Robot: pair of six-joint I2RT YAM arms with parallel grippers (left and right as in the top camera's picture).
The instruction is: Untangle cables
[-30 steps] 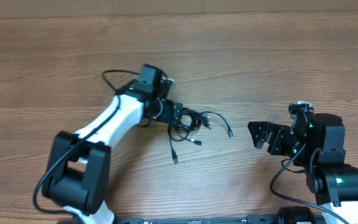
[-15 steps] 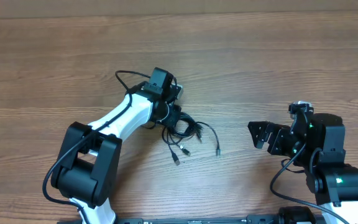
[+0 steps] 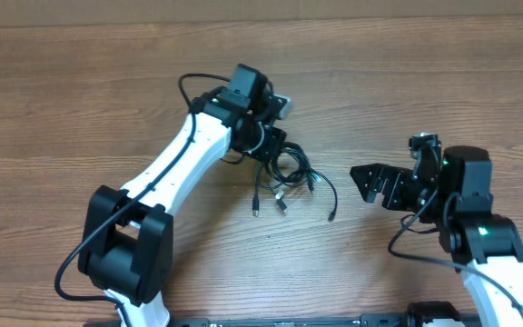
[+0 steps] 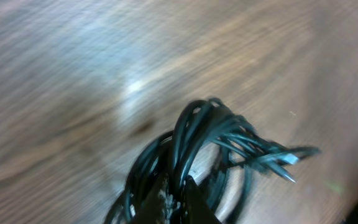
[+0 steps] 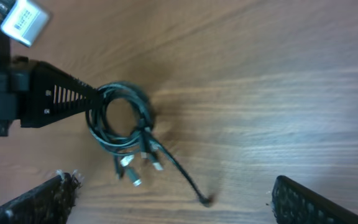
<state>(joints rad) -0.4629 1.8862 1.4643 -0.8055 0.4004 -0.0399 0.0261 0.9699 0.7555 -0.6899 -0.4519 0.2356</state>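
Observation:
The cables (image 3: 291,171) are a small coil of thin black cords with silver-tipped plugs, held up above mid-table. My left gripper (image 3: 271,153) is shut on the coil's left side. In the left wrist view the cables (image 4: 197,130) loop out in front of the pinched left gripper (image 4: 178,186). The right wrist view shows the cables (image 5: 120,118) hanging off the left gripper (image 5: 92,99), with the plug ends (image 5: 132,168) fanned below. One longer strand (image 5: 185,180) trails right. My right gripper (image 3: 370,182) stands open, right of the coil and apart from it, its fingers (image 5: 48,199) wide.
The wooden table (image 3: 425,82) is bare beneath the coil. The left arm's thick black cord (image 3: 189,86) arcs behind its wrist, and a white tag (image 3: 282,103) sticks out beside it. The table's far edge (image 3: 261,14) runs along the top.
My left gripper has shut on the coil and swung toward the far right, dragging the cables with it. The right arm has shifted a little left, toward the coil.

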